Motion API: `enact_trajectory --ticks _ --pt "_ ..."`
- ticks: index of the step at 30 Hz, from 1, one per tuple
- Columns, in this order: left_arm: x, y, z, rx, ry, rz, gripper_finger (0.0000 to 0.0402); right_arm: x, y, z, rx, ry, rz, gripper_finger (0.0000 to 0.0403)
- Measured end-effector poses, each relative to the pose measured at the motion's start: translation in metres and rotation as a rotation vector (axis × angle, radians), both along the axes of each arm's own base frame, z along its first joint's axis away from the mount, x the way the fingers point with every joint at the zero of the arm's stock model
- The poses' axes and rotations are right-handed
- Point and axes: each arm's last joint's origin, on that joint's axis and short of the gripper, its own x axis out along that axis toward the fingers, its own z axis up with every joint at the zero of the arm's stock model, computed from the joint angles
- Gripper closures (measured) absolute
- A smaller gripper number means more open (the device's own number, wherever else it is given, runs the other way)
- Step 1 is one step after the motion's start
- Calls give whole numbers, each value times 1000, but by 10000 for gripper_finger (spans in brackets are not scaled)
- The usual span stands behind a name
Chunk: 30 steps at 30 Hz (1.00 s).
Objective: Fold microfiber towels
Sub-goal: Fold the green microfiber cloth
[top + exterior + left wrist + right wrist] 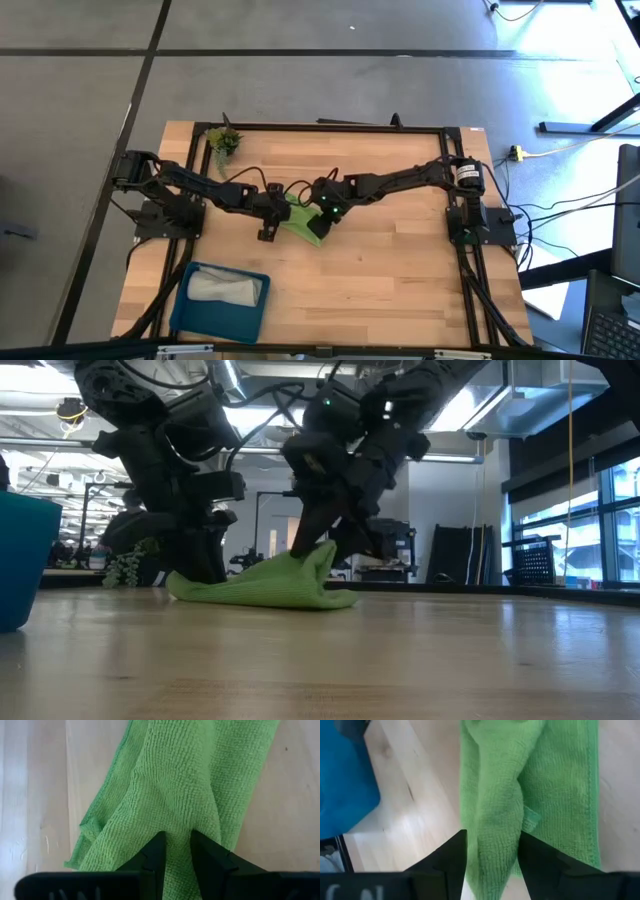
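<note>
The lime green towel lies bunched in the middle of the table, and it also shows in the low view. My left gripper is down at its left end and shut on it. My right gripper is at its right end and part open. The light grey towel lies in the blue tray at the near left. My left gripper pinches a raised ridge of the green towel between its two fingers, coming down from above at the towel's left end. Several layers are gathered there. The towel around the ridge rests on the table. My right gripper has a thick lengthwise fold of the green towel between its two parted fingers, from above at the towel's right end. That end is lifted into a peak. The towel's remaining cloth lies slack on the table.
A small green plant sprig lies at the far left corner. The blue tray's wall stands at the near left. Bare wood lies to the right and near side of the towel.
</note>
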Motion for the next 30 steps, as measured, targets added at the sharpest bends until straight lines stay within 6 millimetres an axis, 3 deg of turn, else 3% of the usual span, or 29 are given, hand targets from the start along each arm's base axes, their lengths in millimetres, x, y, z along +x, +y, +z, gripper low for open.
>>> enact_trajectory --ticks 4,8,14,20,24,30 --pt "0 0 0 1 2 0 321 4 -1 15 -55 38 32 235" --pt "0 0 1 1 -4 0 321 2 0 41 -224 132 10 235" --pt "-1 0 8 4 -34 0 321 4 27 62 -471 100 128 235" --pt "-7 1 27 68 -92 -14 321 2 71 55 -641 26 263 235" --pt "-11 1 39 75 -137 -14 321 4 95 44 -713 -116 335 235" --pt "-21 -2 52 75 -150 -26 321 2 103 17 -755 -220 379 235"
